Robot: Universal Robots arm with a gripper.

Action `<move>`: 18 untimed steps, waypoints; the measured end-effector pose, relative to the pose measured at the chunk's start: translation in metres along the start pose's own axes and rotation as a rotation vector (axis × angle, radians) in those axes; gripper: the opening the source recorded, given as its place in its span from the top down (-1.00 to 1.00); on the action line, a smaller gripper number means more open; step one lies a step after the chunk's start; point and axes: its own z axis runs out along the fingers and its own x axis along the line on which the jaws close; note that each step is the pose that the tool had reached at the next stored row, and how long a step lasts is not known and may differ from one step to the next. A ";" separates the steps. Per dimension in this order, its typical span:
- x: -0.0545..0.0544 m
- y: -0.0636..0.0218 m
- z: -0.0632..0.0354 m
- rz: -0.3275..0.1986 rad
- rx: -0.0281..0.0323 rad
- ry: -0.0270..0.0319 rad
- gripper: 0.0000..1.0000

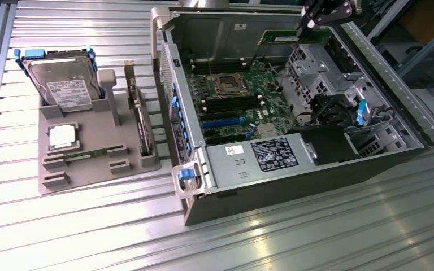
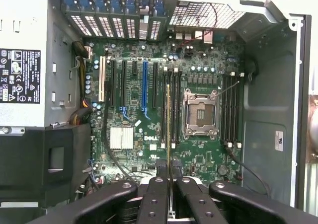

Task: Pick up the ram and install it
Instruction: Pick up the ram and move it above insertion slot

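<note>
Your gripper (image 1: 306, 22) is pinching the ram (image 1: 289, 37), a thin green circuit-board stick, and is holding it above the open computer case (image 1: 209, 34) near the exterior view's upper right. In the wrist view the black fingers (image 2: 158, 186) are closing on the ram (image 2: 168, 124), which is showing edge-on as a thin line in front of the long black memory slots (image 2: 174, 107), just beside the square metal CPU socket (image 2: 201, 114). The grey sheet-metal case is holding a green motherboard (image 1: 232, 104) and a boxy labelled power supply (image 1: 262, 155). On the ribbed metal table (image 1: 315, 237), you are seeing a grey moulded tray (image 1: 89, 121) carrying a silver hard drive (image 1: 66, 90), a square CPU chip (image 1: 63, 137), a second green stick (image 1: 89, 155) held upright in slots and a dark expansion card (image 1: 143, 127) standing on edge.
</note>
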 end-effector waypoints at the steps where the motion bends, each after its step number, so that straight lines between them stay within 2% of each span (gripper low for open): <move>1: 0.000 -0.0001 0.0017 0.000 0.0000 -0.0001 0.75; 10: 0.002 -0.0007 0.0168 0.000 0.0001 -0.0001 0.75; 18: 0.002 -0.0011 0.0225 0.000 0.0001 -0.0001 0.75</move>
